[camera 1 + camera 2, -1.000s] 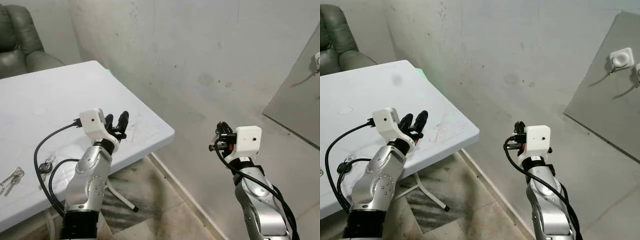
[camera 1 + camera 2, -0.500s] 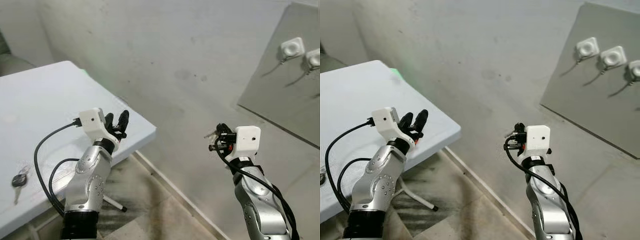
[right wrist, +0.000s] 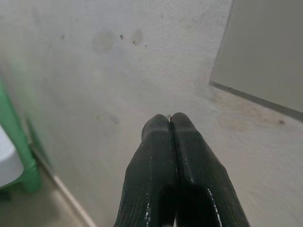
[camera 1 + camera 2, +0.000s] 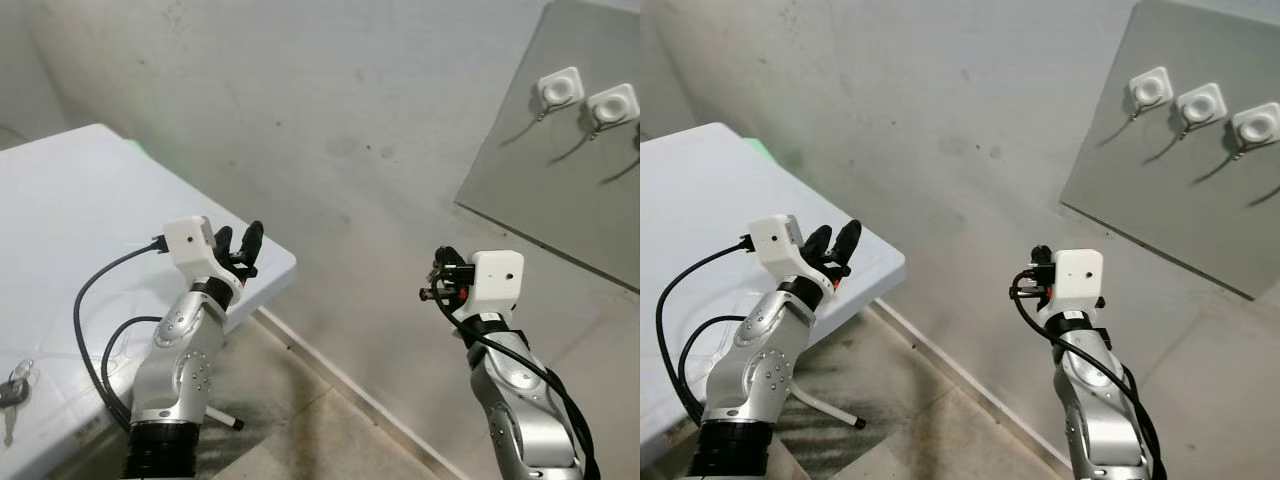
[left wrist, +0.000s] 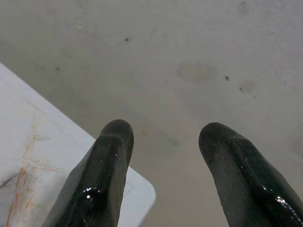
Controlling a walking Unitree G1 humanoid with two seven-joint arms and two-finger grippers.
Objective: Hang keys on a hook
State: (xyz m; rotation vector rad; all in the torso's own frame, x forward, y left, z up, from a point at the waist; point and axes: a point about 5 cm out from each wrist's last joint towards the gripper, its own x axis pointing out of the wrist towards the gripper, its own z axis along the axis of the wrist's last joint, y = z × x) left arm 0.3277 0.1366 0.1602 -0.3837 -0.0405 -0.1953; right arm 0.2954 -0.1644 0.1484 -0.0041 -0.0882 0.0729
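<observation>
Right gripper (image 3: 171, 124): jaws pressed flat together, with a sliver of metal just visible at the tips; whether this is the key ring cannot be told. It is held raised, off the surface and short of the wall, a carrying posture judged suited to approaching the hooks (image 4: 1185, 103), which sit in a row on a grey panel (image 4: 1160, 190) on the wall, above and to the right, well apart from the jaws. Left gripper (image 5: 165, 156): jaws spread, nothing between them, poised above the far right corner of the surface (image 4: 60, 220), clear of the work. A set of keys (image 4: 12, 378) lies at the surface's near left edge, untouched. No key hangs on any hook yet.
</observation>
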